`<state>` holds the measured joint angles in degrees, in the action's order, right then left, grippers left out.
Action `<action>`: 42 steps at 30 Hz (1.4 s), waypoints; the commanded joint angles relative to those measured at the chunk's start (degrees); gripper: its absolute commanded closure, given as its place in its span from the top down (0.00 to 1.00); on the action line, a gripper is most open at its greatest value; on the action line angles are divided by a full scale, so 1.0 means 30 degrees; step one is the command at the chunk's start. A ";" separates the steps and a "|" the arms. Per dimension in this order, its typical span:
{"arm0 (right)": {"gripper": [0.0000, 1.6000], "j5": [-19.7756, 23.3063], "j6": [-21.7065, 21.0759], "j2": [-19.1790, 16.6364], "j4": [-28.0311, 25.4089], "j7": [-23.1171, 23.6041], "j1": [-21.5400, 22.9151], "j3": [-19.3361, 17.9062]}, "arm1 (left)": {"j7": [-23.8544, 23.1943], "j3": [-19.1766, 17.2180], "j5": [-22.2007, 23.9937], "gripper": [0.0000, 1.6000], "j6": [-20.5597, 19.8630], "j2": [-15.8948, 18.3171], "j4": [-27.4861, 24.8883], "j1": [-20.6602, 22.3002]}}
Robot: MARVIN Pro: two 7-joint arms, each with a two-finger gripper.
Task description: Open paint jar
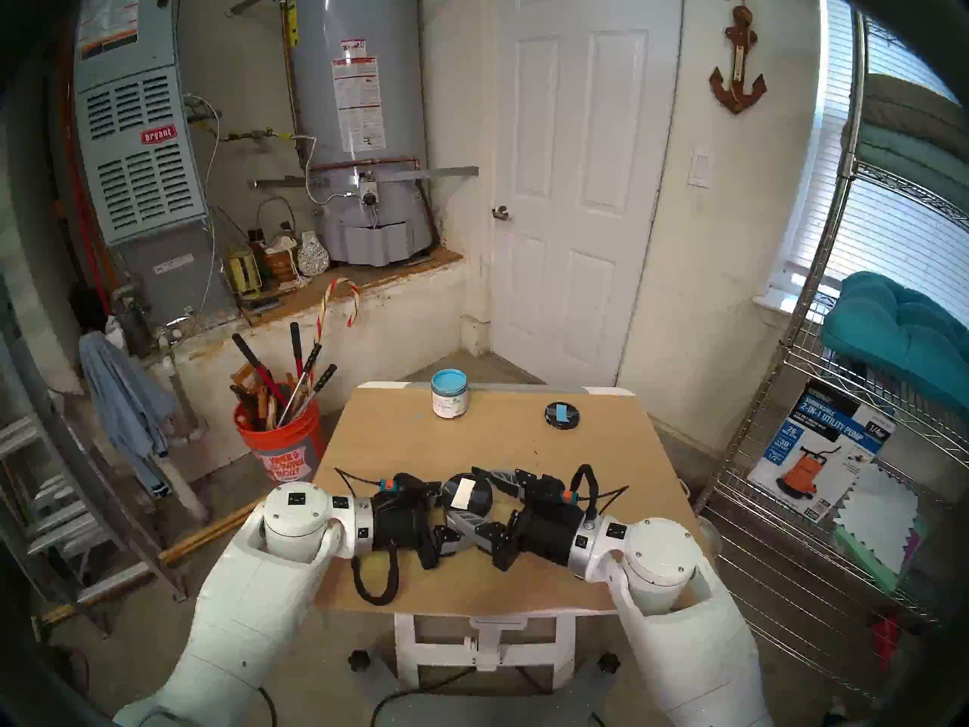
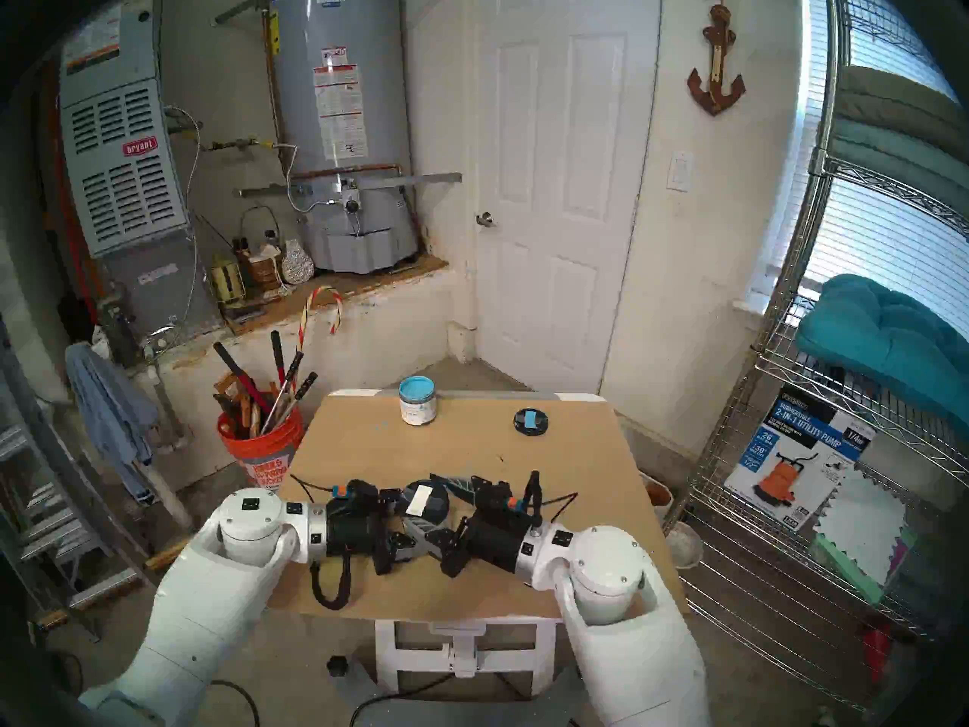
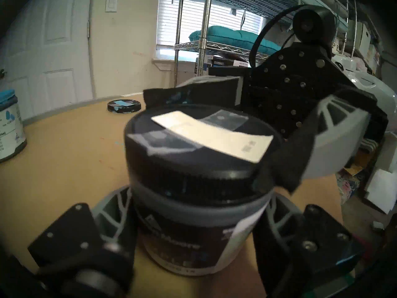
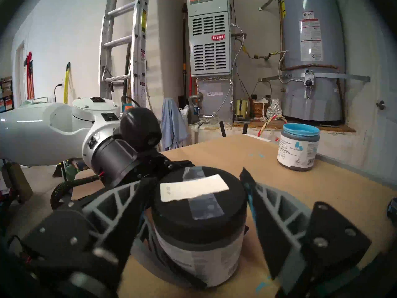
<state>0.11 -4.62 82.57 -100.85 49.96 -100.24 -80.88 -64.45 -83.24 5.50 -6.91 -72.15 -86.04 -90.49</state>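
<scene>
Black-lidded and marked with white tape, your paint jar (image 3: 193,205) stands on the desk (image 1: 398,448), clamped at its body by the left claw (image 3: 194,243). Your right claw (image 4: 193,215) is spread wide around the lid (image 4: 199,196); whether it grips, you cannot tell. Beyond both claws stand the light-blue jar (image 1: 449,394) and the blue-taped lid (image 1: 562,414).

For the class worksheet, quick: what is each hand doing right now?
Left hand: shut on the paint jar body.
Right hand: spread wide, fingers either side of the black lid; whether it grips, you cannot tell.
</scene>
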 commanded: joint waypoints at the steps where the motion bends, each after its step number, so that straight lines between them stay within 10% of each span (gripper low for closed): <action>1: 0.30 0.0036 -0.0080 0.0008 -0.0191 0.0401 0.0369 0.0356 | -0.0152 -0.0065 0.0097 0.00 0.0072 0.0094 -0.0160 -0.0045; 13: 0.29 -0.0028 -0.0095 -0.0392 -0.0052 0.0849 0.0677 0.0383 | -0.0481 -0.0074 0.0077 0.00 -0.0143 0.0239 -0.0254 0.0150; 14: 0.43 -0.0005 -0.0075 -0.0358 -0.0064 0.0809 0.0641 0.0342 | -0.0497 -0.0070 0.0072 0.00 -0.0142 0.0239 -0.0243 0.0169; 15: 1.00 0.0020 -0.0076 -0.0355 -0.0067 0.0821 0.0632 0.0323 | -0.0502 -0.0070 0.0068 0.00 -0.0142 0.0235 -0.0233 0.0179; 42: 1.00 0.0127 0.0018 0.0178 -0.0003 0.0470 0.0418 0.0290 | -0.0563 -0.0122 0.0052 0.00 -0.0220 0.0191 -0.0468 0.0038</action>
<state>0.52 -5.62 81.90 -100.27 52.13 -98.90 -80.66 -66.11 -83.38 5.33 -7.62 -71.46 -86.29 -90.25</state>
